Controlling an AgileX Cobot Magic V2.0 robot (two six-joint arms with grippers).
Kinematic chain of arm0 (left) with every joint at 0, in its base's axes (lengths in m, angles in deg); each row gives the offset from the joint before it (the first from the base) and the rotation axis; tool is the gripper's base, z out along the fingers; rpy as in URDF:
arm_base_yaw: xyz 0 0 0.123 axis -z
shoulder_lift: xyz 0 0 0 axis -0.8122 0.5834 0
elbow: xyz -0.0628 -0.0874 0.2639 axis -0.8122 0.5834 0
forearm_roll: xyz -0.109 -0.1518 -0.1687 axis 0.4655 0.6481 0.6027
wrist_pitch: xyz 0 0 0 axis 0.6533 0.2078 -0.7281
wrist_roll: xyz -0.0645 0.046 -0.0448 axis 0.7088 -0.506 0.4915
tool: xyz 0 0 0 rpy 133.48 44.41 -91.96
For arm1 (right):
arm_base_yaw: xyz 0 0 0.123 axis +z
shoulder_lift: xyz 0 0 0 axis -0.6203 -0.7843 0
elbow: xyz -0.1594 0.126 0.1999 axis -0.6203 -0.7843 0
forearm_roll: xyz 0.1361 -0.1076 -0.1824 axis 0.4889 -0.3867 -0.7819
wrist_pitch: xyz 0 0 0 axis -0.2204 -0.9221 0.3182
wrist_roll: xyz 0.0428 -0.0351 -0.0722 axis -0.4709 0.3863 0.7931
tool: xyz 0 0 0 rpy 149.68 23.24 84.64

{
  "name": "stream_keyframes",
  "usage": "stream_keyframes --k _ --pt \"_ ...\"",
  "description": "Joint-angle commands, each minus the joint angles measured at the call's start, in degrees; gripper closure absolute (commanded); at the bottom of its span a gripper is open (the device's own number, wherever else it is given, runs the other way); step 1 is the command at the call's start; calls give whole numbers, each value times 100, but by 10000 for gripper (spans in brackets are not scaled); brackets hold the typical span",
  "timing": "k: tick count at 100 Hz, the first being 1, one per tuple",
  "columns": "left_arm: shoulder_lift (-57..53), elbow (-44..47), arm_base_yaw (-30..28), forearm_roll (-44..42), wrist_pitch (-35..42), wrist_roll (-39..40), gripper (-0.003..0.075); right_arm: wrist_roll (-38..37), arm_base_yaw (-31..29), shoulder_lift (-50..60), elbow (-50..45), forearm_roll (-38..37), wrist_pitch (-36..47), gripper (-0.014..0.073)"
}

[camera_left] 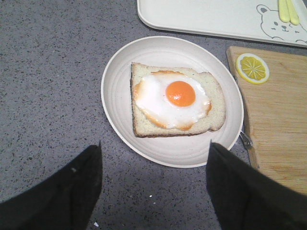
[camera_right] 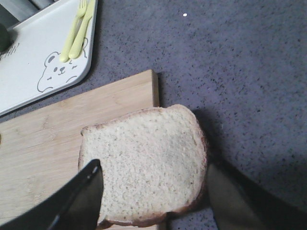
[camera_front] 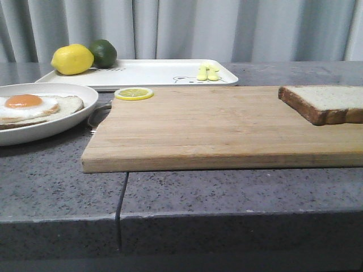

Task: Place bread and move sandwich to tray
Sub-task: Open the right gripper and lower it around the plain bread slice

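The bread (camera_front: 326, 102) lies on the far right end of the wooden cutting board (camera_front: 215, 130), overhanging its corner. In the right wrist view my right gripper (camera_right: 153, 167) is open above the bread (camera_right: 144, 158), a finger to either side of it, not touching. The sandwich (camera_front: 34, 106), a toast slice with a fried egg, lies on the round white plate (camera_front: 85, 93) at the left. My left gripper (camera_left: 154, 146) is open and empty above the counter beside the plate (camera_left: 120, 72), the sandwich (camera_left: 175, 100) just ahead. The tray (camera_front: 153, 72) stands behind. Neither gripper shows in the front view.
On the tray are a lemon (camera_front: 72, 59), an avocado (camera_front: 104, 52) and yellow cutlery (camera_front: 207, 72). A lemon slice (camera_front: 134, 93) lies on the board's back left corner. The board has a metal handle (camera_front: 93, 116) next to the plate. Grey curtains hang behind the counter.
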Motion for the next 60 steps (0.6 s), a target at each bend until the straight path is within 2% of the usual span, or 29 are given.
stream_keyframes --k 1,38,60 --pt "20 -197 24 122 283 -7 293 291 -48 -162 79 508 7 115" --pt "20 -197 24 122 283 -7 293 972 -48 -981 48 1228 -9 115" --pt "20 -197 24 122 283 -7 293 1173 -48 -1319 48 1395 -38 115"
